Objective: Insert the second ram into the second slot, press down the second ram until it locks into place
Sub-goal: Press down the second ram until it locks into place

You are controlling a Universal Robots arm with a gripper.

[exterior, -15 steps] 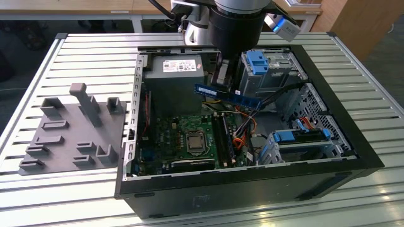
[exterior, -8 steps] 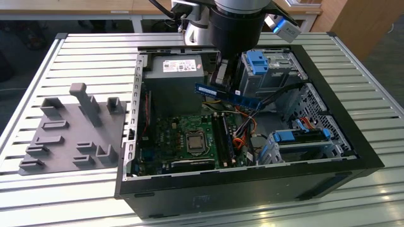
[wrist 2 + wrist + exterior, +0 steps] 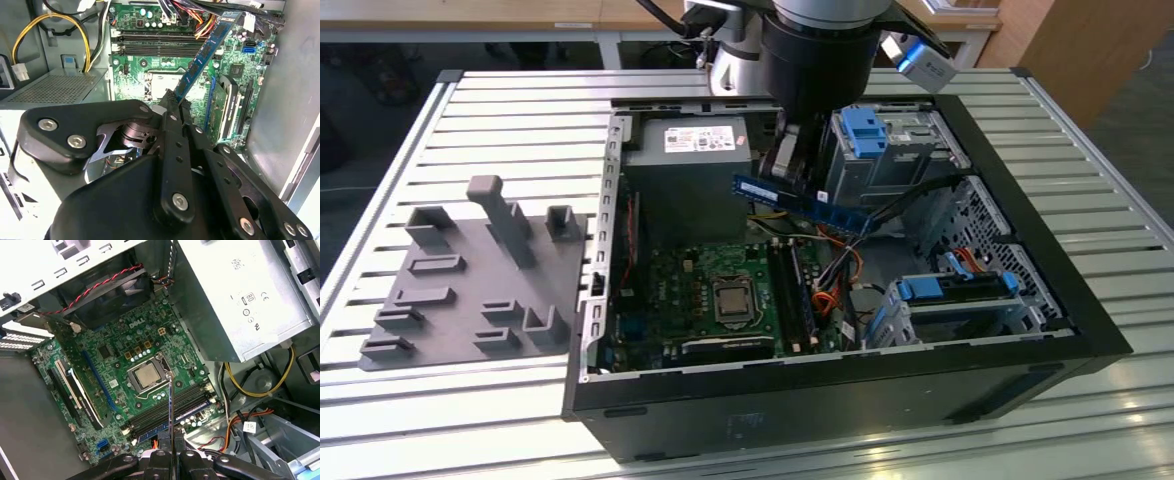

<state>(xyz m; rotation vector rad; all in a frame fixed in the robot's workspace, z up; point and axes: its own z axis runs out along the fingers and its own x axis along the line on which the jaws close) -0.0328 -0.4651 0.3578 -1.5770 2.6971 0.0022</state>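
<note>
Black two-finger gripper [image 3: 172, 102] clamped near the middle of the thin blue circuit-board ram stick [image 3: 206, 50], held above the green motherboard [image 3: 115, 352], clear of its dark memory slots [image 3: 192, 407]. Risk: the grip may let the stick skew and jam at entry.

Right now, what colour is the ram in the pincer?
Blue; the ram shows best in the exterior view.

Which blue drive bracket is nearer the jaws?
The blue bracket beside the arm, next to the held memory stick; the other bracket sits apart at the case's near corner.
</note>
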